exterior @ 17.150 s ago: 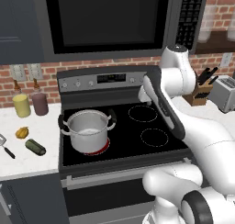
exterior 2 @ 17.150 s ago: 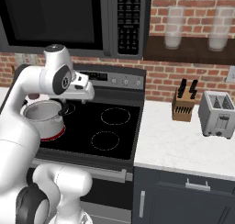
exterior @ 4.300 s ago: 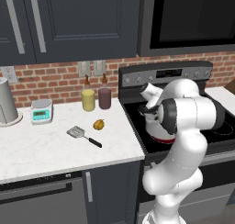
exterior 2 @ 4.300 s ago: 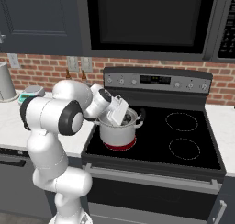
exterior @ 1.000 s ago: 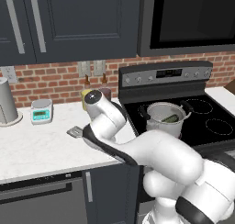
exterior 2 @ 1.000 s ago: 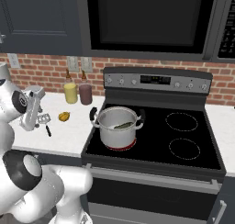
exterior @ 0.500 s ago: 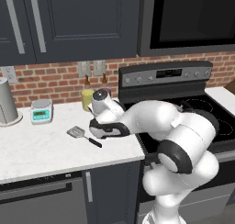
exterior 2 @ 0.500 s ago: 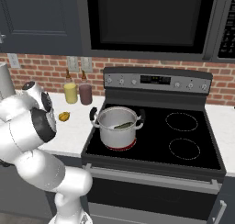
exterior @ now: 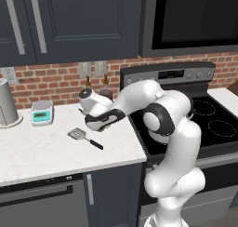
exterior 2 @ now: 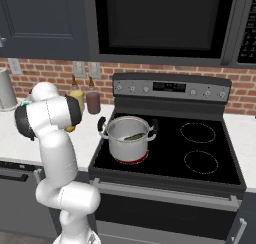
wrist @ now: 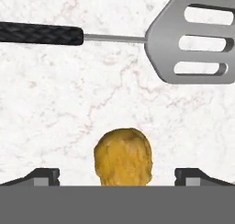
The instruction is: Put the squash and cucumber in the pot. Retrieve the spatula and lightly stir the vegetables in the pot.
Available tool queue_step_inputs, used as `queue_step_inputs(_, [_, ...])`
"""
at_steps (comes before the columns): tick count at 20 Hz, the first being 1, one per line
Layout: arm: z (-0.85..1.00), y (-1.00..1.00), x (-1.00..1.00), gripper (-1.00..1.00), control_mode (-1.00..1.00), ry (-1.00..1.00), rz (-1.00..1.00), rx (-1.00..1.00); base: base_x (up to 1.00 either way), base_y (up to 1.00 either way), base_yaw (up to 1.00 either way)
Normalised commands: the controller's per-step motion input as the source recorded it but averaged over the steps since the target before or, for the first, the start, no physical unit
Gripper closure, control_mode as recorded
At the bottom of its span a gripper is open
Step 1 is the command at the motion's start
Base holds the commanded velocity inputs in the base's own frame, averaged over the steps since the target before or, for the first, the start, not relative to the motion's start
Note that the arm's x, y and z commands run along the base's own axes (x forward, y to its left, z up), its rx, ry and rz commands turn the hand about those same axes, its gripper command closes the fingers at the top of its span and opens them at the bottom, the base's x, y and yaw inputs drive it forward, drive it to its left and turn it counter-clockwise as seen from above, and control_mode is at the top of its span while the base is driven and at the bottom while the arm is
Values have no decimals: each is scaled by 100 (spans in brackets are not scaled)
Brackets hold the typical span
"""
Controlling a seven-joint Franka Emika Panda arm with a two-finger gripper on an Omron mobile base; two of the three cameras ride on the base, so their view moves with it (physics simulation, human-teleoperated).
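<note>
**Squash centred between spread jaws**

Seen in the hand view, left to right: black spatula (wrist: 151, 39) handle, then its slotted silver head, lying flat on the white counter (wrist: 55, 108) with long axis running across the frame. Nearer the hand, squash (wrist: 123, 157) sat squarely between the two fingertips of the gripper (wrist: 117, 176), jaws spread wide and pinching nothing. Judged ready for a straight descent and close. Over on the stove, pot (exterior 2: 127, 137) already held the cucumber (exterior 2: 133, 136).
</note>
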Motion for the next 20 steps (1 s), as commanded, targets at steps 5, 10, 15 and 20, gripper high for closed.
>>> queue_step_inputs(5, [-15, 13, 27, -100, -100, 18, 7, -17, 0, 0, 0])
queue_step_inputs(10, [-27, -9, 14, -100, -100, 22, 1, -4, 0, 0, 0])
queue_step_inputs(15, [-23, -27, 3, -100, -100, 20, 0, 0, 0, 0, 0])
queue_step_inputs(20, [-26, -53, 3, -100, -100, 10, 0, 0, 0, 0, 0])
